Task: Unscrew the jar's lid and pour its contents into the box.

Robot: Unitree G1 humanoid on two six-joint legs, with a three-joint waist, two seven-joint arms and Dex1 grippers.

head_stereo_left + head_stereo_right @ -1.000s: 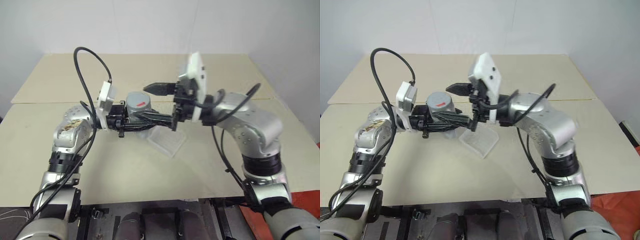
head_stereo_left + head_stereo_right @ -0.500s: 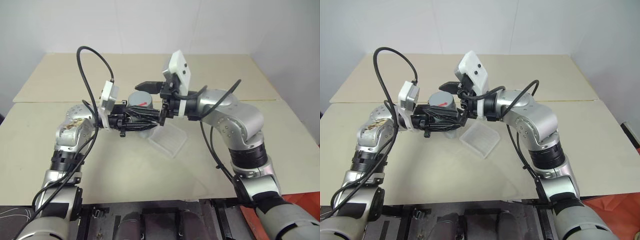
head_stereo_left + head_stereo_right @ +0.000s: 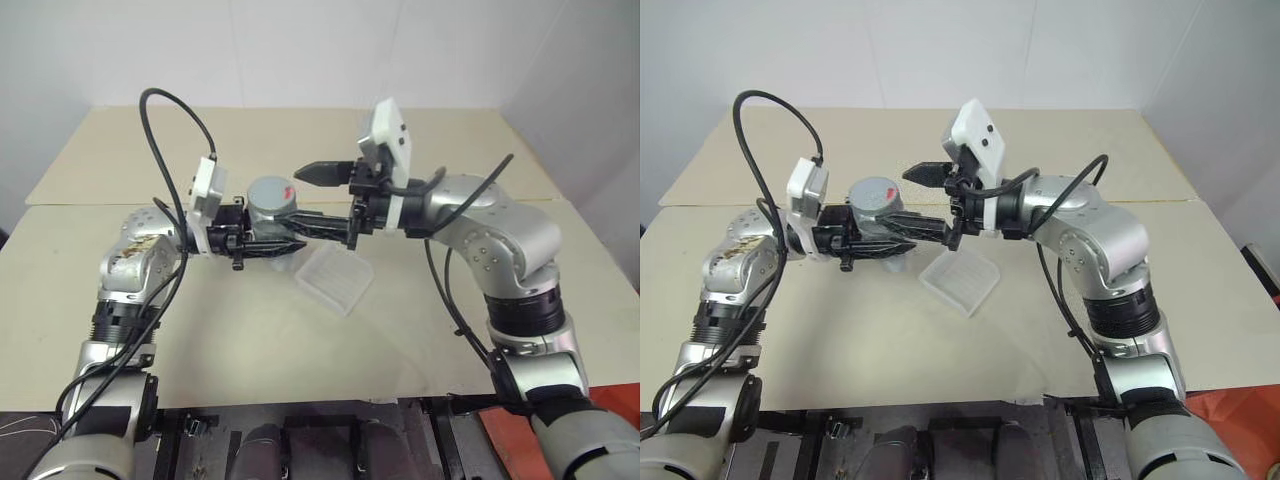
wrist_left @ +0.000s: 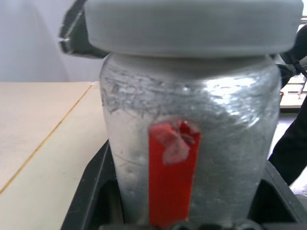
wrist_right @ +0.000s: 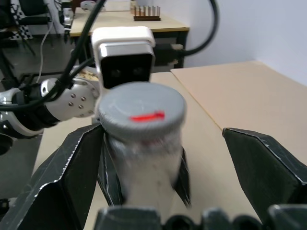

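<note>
We saw a beige worktop (image 3: 420,330) under both arms. The box (image 3: 335,281), clear plastic, lay flat on it, just below and a bit to the robot's right of the raised jar, empty as far as we could tell.

The left gripper (image 3: 285,235) pointed level toward the robot's right and was clamped tight on the jar (image 3: 268,210), fingers on the body under the cap. The jar stood upright in the air above the worktop, long axis vertical, red label strip facing the left wrist camera.

The right gripper (image 3: 325,195) came in level from the opposite side, pointing toward the robot's left, jaws spread wide and holding nothing. In the right wrist view the lid (image 5: 142,110) sat between its two fingers (image 5: 62,177), with a clear gap only on the right side.

The lid was on the jar, red mark up. We judged the unscrewing not done. The key relation: the lid lay straight ahead of the free right gripper, off-centre between its fingers, so that arm was the one placed to close on it.

We could not see the contents.
</note>
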